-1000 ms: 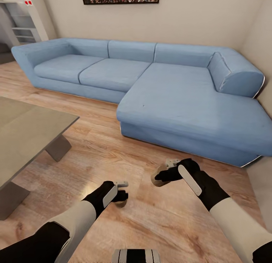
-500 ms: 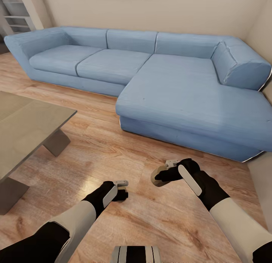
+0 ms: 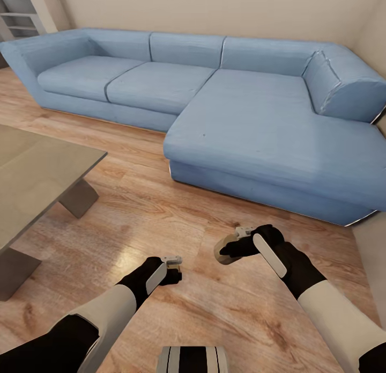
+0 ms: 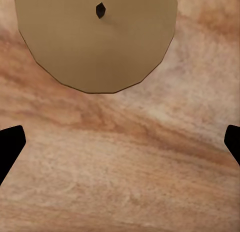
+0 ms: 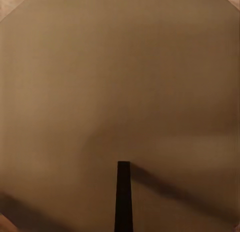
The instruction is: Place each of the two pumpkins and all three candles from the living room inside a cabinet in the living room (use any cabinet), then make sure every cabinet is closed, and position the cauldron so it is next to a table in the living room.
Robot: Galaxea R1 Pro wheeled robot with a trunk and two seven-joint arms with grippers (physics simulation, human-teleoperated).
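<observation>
My right gripper (image 3: 229,248) is shut on a tan candle (image 3: 223,254) and holds it above the wood floor; in the right wrist view the candle's flat top (image 5: 120,82) and dark wick are very close. My left gripper (image 3: 174,272) hangs low over the floor and is open, its black fingertips (image 4: 10,144) wide apart. A second tan candle (image 4: 95,37) with a small wick stands on the floor just beyond those tips, not between them. The grey-beige coffee table (image 3: 32,169) is at the left. Pumpkins, cauldron and cabinet are out of view.
A large blue corner sofa (image 3: 241,121) spans the back and right, its chaise reaching towards my right arm. A pale shelf unit (image 3: 21,8) stands at the far left corner. Open wood floor (image 3: 150,212) lies between table and sofa.
The whole picture has shifted: the sofa sits higher in it and the wall picture has left the top, so the camera moved. Both grippers keep their places and states.
</observation>
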